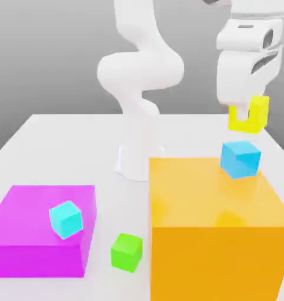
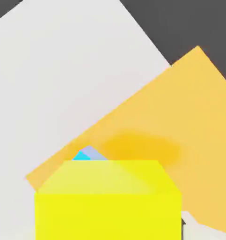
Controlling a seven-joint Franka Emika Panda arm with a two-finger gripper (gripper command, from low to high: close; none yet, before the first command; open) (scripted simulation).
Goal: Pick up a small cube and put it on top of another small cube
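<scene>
Yellow small cube [image 1: 250, 114] aloft, just above sky-blue small cube [image 1: 241, 159].

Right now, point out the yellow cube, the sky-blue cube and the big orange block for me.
yellow cube [image 1: 254, 115], exterior view, its side face beside the gripper.
sky-blue cube [image 1: 240, 159], exterior view, middle of its front face.
big orange block [image 1: 217, 258], exterior view, its front face.

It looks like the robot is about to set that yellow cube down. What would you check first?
1. Gripper shut on the yellow cube: ok.
2. Yellow cube lifted above the sky-blue cube: ok.
3. Sky-blue cube resting on the big orange block: ok.
4. Nothing lying on top of the sky-blue cube: ok.
5. Yellow cube centred exactly over the sky-blue one: cannot tell.
6. Sky-blue cube sits square; it looks tilted: not ok.
</scene>
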